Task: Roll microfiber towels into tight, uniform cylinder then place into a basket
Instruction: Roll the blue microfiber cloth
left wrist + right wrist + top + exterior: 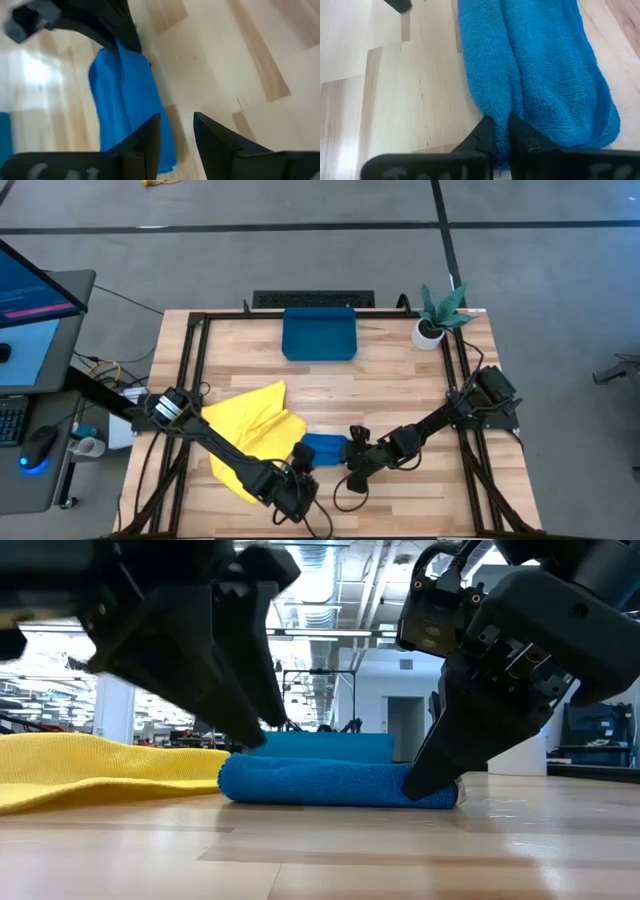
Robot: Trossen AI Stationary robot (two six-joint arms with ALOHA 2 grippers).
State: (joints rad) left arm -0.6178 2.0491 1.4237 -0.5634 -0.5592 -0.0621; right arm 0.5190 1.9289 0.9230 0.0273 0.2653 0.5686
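Blue towel only partly rolled on the counter, not yet in the basket.
It lies as a loose, flattish strip between my two pincers. My right pincer pinches one end narrowly; my left pincer stands part-open at the other, empty. Next I judge: grip both ends, lift level, carry it to the basket without unrolling. Yellow towel waits unrolled.

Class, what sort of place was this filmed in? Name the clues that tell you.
Probably a robotics lab or open workshop hall. Clues: a framed wooden table standing on a bare grey floor, a computer monitor with a keyboard beside it, and exposed ceiling ducts over a large room in the low view.
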